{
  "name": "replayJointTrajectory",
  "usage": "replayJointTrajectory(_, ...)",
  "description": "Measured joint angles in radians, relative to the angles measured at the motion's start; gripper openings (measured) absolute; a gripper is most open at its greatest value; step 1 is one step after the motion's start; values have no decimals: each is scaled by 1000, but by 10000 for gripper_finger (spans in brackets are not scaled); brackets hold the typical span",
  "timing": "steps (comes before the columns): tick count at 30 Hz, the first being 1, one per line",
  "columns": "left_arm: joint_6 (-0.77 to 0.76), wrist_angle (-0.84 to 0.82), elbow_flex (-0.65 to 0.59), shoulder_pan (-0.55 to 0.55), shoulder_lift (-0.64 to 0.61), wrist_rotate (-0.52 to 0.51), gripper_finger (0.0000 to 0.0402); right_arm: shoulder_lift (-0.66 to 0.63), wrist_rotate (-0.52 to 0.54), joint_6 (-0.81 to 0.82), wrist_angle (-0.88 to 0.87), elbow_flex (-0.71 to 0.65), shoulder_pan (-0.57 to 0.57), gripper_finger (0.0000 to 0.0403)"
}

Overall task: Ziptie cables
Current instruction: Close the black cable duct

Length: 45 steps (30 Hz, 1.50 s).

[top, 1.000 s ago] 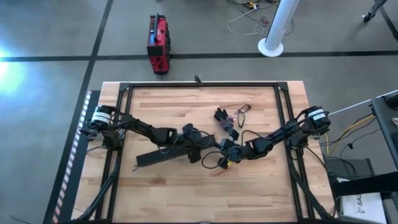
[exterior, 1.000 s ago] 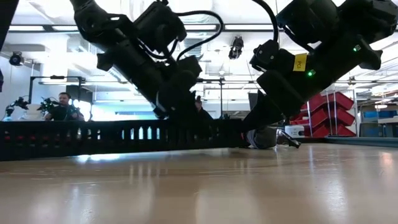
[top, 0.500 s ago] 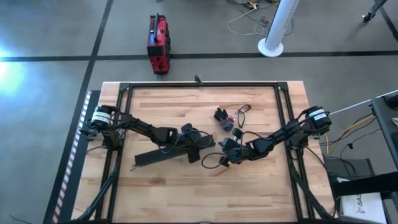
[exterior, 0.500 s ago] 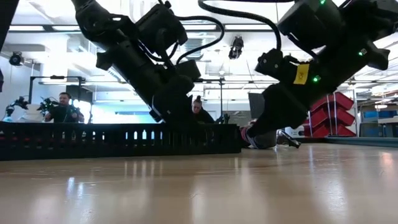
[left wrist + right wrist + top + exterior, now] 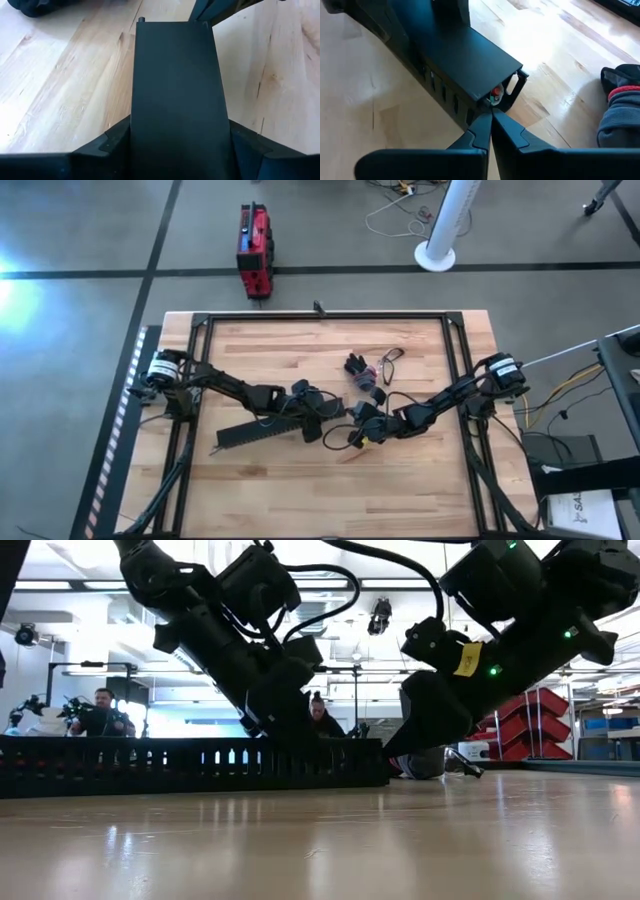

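Long black slotted cable duct (image 5: 268,429) being clamped across its width by left gripper (image 5: 177,145) at table centre (image 5: 300,350), right gripper (image 5: 490,122) being held pinched closed at the duct's open end, cables (image 5: 496,95) being glimpsed inside that end, ziptie not discernible.

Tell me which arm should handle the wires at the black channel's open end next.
Probably right: the right end effector, shut, points at the wires inside the open end of the channel, while the left end effector is clamped across it.
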Motion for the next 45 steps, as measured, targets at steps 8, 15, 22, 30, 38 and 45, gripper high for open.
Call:
replayJointTrajectory(8, -4, 14, -1, 1, 0, -4, 240, -8, 11, -5, -9, 0, 1, 0)
replayJointTrajectory(15, 8, 44, 5, 2, -2, -10, 245, -15, -6, 0, -20, -2, 7, 0)
replayJointTrajectory(22, 31, 82, 5, 4, -3, -10, 244, -15, -1, 2, -24, -3, 8, 0)
replayJointTrajectory(30, 33, 79, 5, 7, -3, -6, 223, -15, -9, 11, -23, -4, 8, 0)
replayJointTrajectory(38, 36, 77, 5, 8, -3, -1, 244, -16, -22, 5, -21, -4, 21, 0)
replayJointTrajectory(45, 29, 79, 4, 9, -3, 1, 231, -16, -19, 9, -21, -5, 31, 0)
